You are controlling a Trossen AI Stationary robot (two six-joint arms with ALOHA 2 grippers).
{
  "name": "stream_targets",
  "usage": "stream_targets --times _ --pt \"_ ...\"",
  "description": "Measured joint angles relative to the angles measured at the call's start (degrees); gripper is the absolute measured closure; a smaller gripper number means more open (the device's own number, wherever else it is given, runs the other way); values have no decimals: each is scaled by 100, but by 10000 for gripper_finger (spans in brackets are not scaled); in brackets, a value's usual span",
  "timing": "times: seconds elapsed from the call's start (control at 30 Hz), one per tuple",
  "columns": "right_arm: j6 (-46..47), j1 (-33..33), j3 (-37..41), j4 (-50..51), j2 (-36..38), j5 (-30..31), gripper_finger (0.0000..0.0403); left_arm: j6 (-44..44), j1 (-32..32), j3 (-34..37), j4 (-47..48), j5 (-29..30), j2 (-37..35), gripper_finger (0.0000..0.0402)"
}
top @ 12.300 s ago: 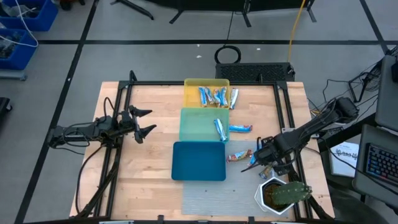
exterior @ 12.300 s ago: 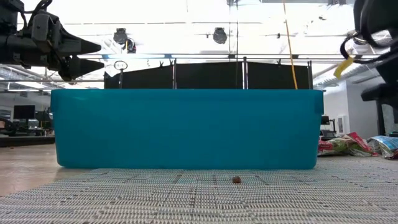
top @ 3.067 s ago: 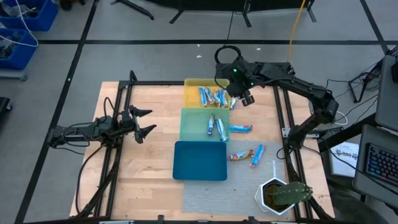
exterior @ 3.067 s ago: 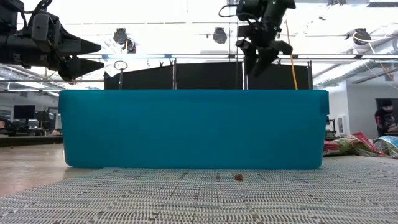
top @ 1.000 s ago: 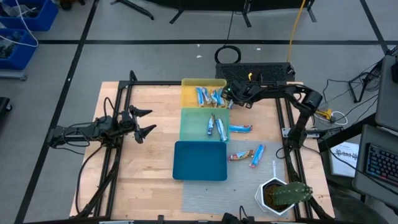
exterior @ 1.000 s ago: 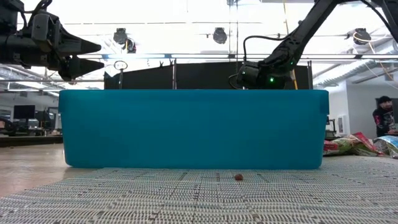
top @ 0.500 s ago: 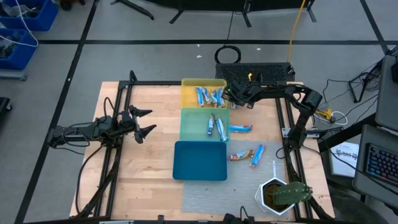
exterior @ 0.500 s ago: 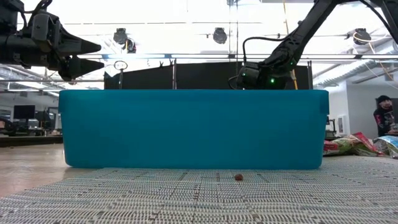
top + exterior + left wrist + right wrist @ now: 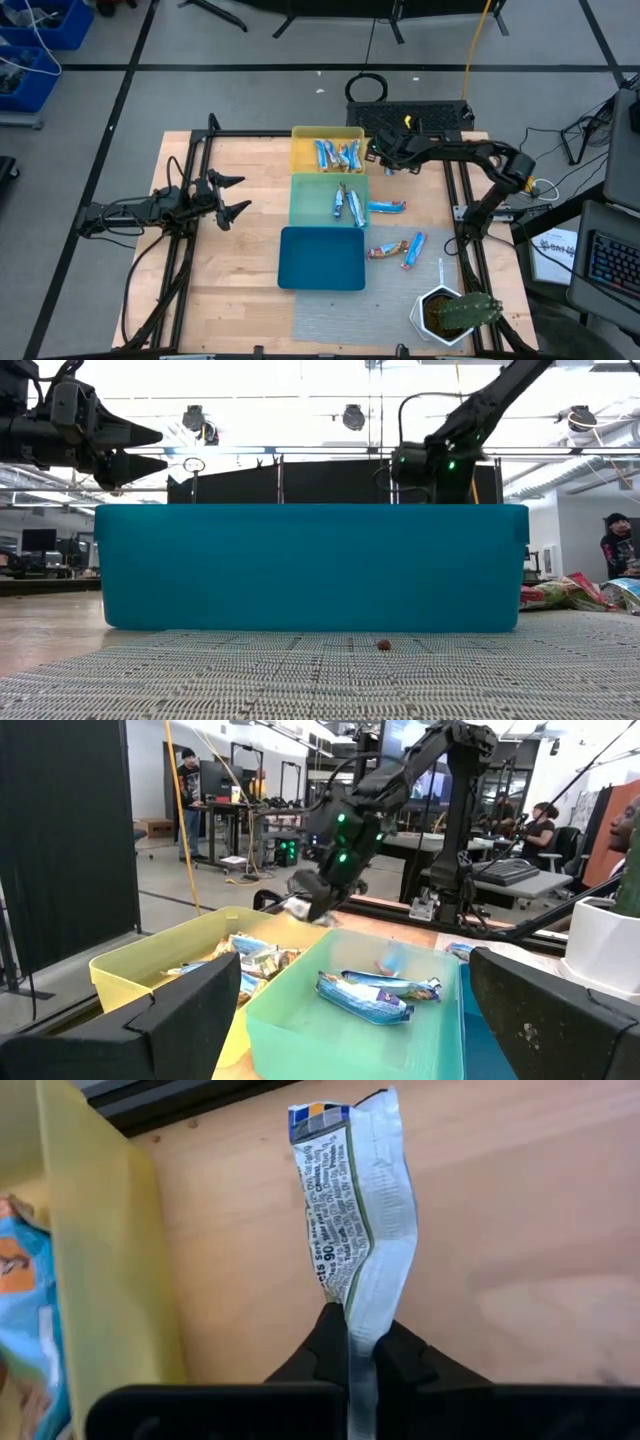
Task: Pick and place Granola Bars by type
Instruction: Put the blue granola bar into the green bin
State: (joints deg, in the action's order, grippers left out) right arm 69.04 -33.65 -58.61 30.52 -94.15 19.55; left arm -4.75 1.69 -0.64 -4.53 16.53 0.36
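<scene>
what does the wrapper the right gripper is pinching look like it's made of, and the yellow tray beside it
The granola bar wrapper held by the right gripper looks like thin metallised plastic film: silvery, creased, printed with small text. The yellow tray looks like moulded plastic, with a smooth, uniformly coloured wall and a slight sheen.

My arms were dark and slim, with black cables looped along them. My right arm [image 9: 470, 425] carried a small green light; my claw fingers [image 9: 330, 1342] were matte black.
</scene>
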Motion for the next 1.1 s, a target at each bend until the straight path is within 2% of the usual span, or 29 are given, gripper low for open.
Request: stream_targets --times 0.23,0.5,0.77,1.03,1.1 --pt "521 379 0 1028 855 -25 398 0 -2 2 2 0 0 9" --pt "1372 1211 0 1092 1871 -25 399 0 0 1 1 0 0 9" --pt "2007 2151 0 372 2313 143 400 0 -2 0 0 0 0 9" --pt "1896 2784 -3 -1318 2344 448 400 0 -2 0 2 0 0 9" --pt "1867 2835 -107 -1418 2278 465 400 0 -1 1 1 0 0 9"
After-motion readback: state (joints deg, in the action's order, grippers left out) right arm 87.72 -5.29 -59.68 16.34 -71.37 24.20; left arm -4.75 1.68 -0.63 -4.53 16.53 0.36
